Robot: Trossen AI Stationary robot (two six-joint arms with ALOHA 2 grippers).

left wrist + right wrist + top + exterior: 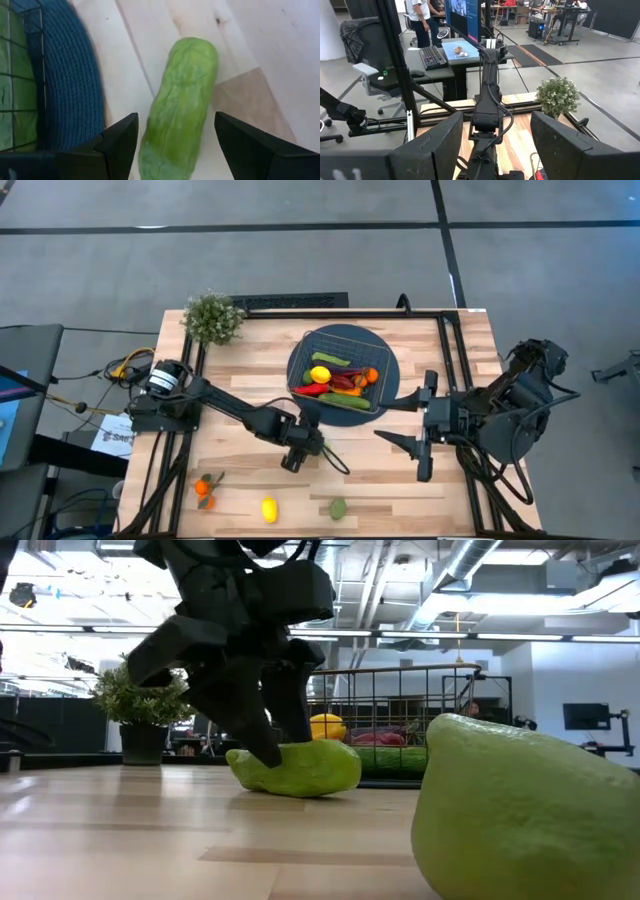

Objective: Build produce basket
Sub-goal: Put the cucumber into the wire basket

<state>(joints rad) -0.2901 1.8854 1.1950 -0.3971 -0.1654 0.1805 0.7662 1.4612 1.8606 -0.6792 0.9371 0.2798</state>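
Nearest the low camera, a lime [525,805] lies unpicked on the worktop [400,480], as do a lemon [269,509] and small oranges [205,490]. Several pieces are already held in the basket [340,370]. A cucumber [177,115] is straddled, not yet gripped, by the left gripper [175,145], jaws apart. Beside the basket the right gripper [412,418] waits, jaws apart.

Lab: exposed ducts [470,580], workstation desks [445,55]

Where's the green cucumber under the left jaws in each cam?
High: hidden beneath the left gripper, on bare wood.
Low: cucumber, left of centre, dark fingers over its middle and left part.
Left wrist: centre, between the open jaws.
Right wrist: not in it.
Shared landmark: blue mat, under the basket.
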